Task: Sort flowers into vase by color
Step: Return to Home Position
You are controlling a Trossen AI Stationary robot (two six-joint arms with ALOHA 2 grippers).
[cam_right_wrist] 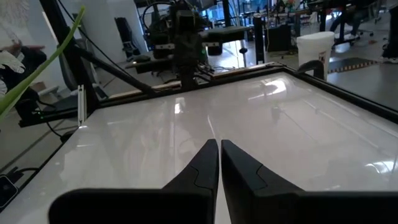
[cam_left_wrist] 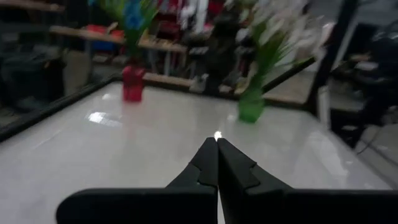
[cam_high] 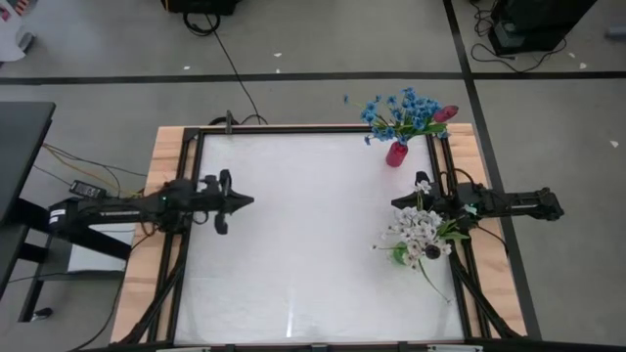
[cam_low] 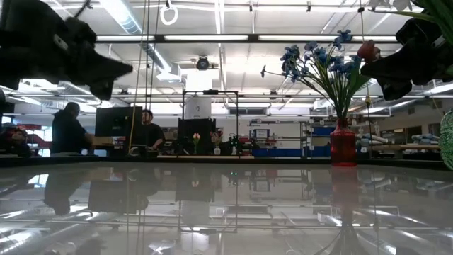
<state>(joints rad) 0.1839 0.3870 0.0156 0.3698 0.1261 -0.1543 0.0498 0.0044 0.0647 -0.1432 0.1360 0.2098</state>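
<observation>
No words or labels can be read anywhere. The small red vase [cam_high: 395,154] stands at the far right corner of the white table [cam_high: 293,244]. It holds the blue flowers [cam_high: 401,110] and a red-pink bud [cam_high: 446,113]. The green vase [cam_left_wrist: 250,106] stands nearer on the right, mostly hidden from above by its white flowers [cam_high: 413,227]. The left gripper [cam_high: 248,201] hangs over the table's left side, fingers pressed together, holding nothing. The right gripper [cam_high: 395,204], just beside the white flowers, is pinched together and empty.
</observation>
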